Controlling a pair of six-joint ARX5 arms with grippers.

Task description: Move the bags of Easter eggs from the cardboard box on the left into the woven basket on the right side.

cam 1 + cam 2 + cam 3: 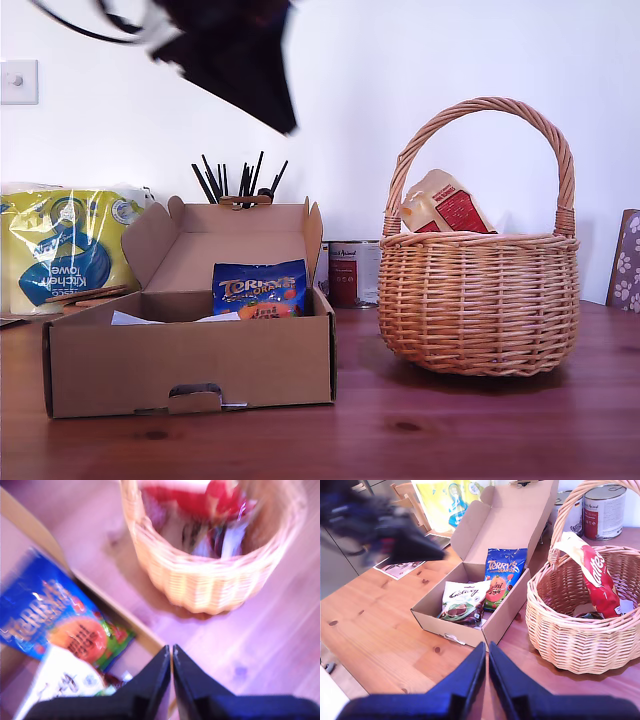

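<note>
Two crinkly bags, one blue (504,570) and one white-green (461,600), are lying in the corrugated cardboard box (440,621); a red-tan bag (594,573) is leaning inside the round wicker basket (580,645). Tins (603,511) are standing behind on the wooden counter (385,645). My first hand (172,652) and second hand (487,650) are hovering pressed together, empty.

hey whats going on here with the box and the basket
I'm moving candy bags from the cardboard box into the woven basket. Right now both my first end effector and my second end effector are shut and empty, up above the table. A tan-and-red bag is already in the basket; the blue bag and the white and green bag are still in the box.
</note>
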